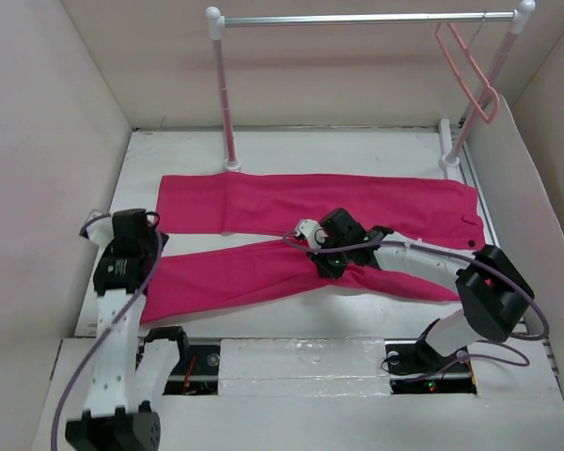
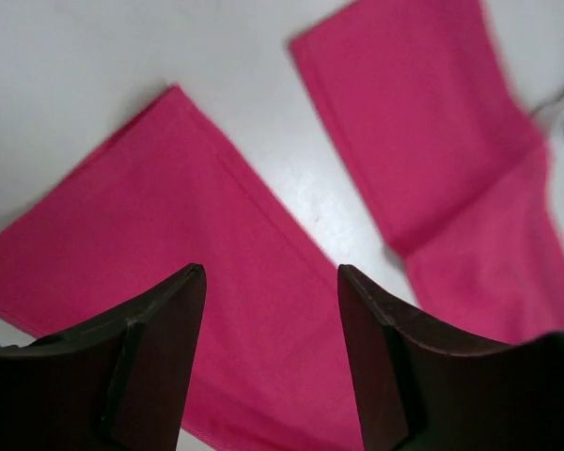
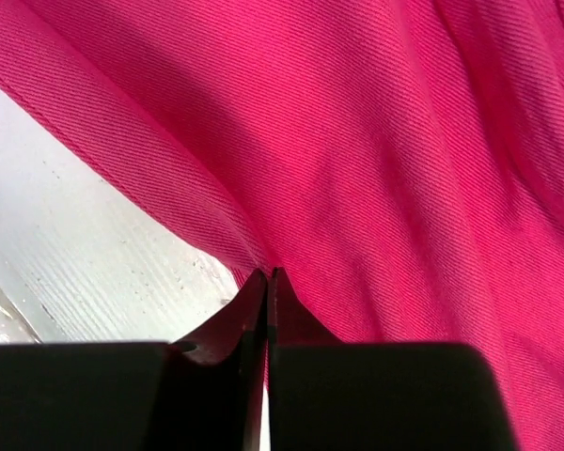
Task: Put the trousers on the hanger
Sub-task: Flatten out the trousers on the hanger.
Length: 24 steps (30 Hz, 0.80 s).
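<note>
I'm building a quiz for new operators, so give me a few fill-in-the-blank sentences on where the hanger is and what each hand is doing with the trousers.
1. The hanger hangs from the white-and-silver ___ at the back.
2. The left hand is ___, hovering over one leg of the trousers and holding nothing.
3. The right hand is ___ on a fold of the trousers.
Missing words: rail; open; shut.

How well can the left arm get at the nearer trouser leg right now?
Probably yes: the left end effector hovers open over the trousers, with nothing visible between it and the cloth.
</note>
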Available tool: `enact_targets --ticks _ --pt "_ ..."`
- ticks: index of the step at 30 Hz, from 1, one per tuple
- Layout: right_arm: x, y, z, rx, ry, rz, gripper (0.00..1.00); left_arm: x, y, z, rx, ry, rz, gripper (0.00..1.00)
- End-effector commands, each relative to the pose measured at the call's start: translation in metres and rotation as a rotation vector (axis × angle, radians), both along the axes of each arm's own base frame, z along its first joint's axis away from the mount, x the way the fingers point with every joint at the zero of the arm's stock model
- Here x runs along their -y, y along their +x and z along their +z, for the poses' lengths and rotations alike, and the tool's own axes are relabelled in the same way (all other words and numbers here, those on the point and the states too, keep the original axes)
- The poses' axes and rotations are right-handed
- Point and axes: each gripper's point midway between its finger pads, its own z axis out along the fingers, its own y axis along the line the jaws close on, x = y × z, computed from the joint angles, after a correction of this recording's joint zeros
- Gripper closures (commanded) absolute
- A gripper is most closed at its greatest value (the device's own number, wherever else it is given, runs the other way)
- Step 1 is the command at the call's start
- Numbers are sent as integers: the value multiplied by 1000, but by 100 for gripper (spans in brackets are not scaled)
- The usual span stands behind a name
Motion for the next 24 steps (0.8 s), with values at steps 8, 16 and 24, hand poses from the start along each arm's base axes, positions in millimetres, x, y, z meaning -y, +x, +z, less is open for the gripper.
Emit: enact_targets --ticks 8,16,24 --pt "22 -55 -2 -90 6 23 100 33 49 -96 -232 -192 -179 38" --pt "13 -53 39 -39 93 6 44 21 51 -154 -400 -164 -139 45" --pt "5 -14 100 107 156 -78 44 21 38 -172 -479 -110 -153 52"
